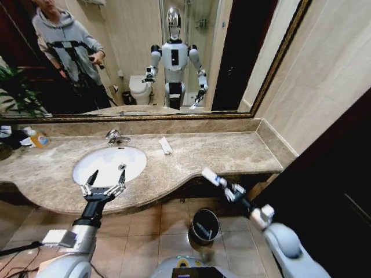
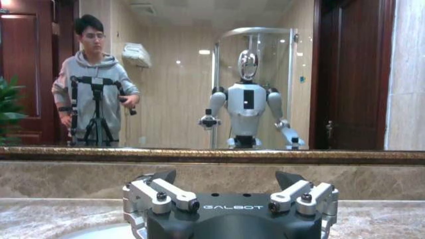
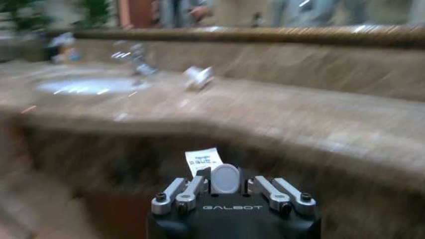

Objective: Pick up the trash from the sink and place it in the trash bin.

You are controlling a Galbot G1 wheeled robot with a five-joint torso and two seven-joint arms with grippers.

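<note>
Trash, a small white tube (image 3: 224, 178) with its label showing, sits pinched in the right gripper (image 1: 227, 187) off the counter's near edge, above the trash bin (image 1: 204, 225), presumably for dropping, while the left gripper (image 1: 103, 186) hovers spread-fingered and empty over the sink (image 1: 110, 163).

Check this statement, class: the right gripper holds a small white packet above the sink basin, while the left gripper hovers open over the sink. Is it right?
One part is wrong. In the head view the right gripper holds the small white packet out in front of the counter, over the floor and up from the black trash bin, not above the sink basin. The left gripper does hover open over the sink.
</note>
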